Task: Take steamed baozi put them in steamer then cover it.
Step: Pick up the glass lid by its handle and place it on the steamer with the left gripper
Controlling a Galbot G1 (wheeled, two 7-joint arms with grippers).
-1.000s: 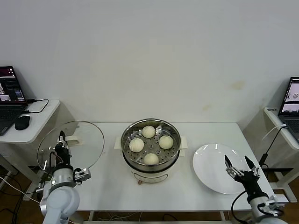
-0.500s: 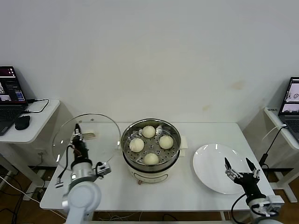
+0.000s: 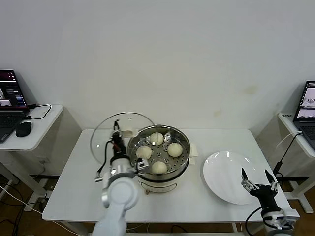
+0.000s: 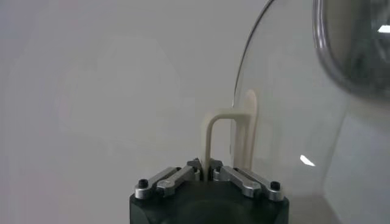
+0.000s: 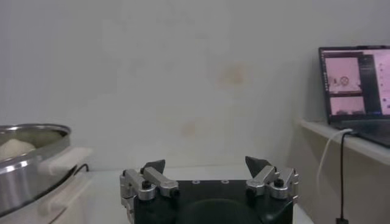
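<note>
you're on the covering step: all four steamed baozi [image 3: 158,152] already sit on the tray inside the steamer [image 3: 158,169], mid-worktop [image 3: 197,199]. your left tool [image 3: 117,139] is clamped on the bar handle of the cover [image 3: 109,133], holding the lid tilted in the air just beside the pot's left rim. next, centre it over the pot, level it and lower. your right tool [image 3: 256,179] hangs open near the white plate [image 3: 221,174].

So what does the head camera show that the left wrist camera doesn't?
Only the head view shows the four buns in the steamer, the plate, the table and the open right claw. Only the wrist view shows the left claw pinching the lid's handle close up. Both show the glass lid near the steamer.
</note>
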